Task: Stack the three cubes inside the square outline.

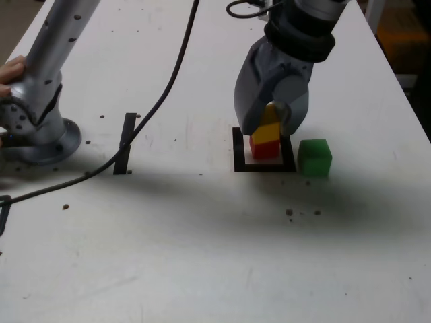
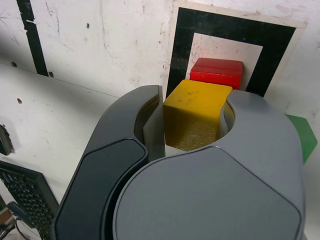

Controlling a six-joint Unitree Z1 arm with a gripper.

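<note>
yellow and stiff, likely light, the cube (image 2: 194, 110) sits clasped by opposite flat sides in my tool (image 2: 194, 107), right of centre in the exterior view, above the red cube (image 1: 264, 149).

The gripper (image 2: 192, 117) had smooth, matt plastic-looking shells; the red cube (image 2: 216, 72) looked smooth with a slight sheen. The yellow cube (image 2: 195, 105) seemed matt, its shaded face rougher. At nine o'clock in the exterior view, the arm's base (image 1: 44, 145) looked like satin metal.
</note>
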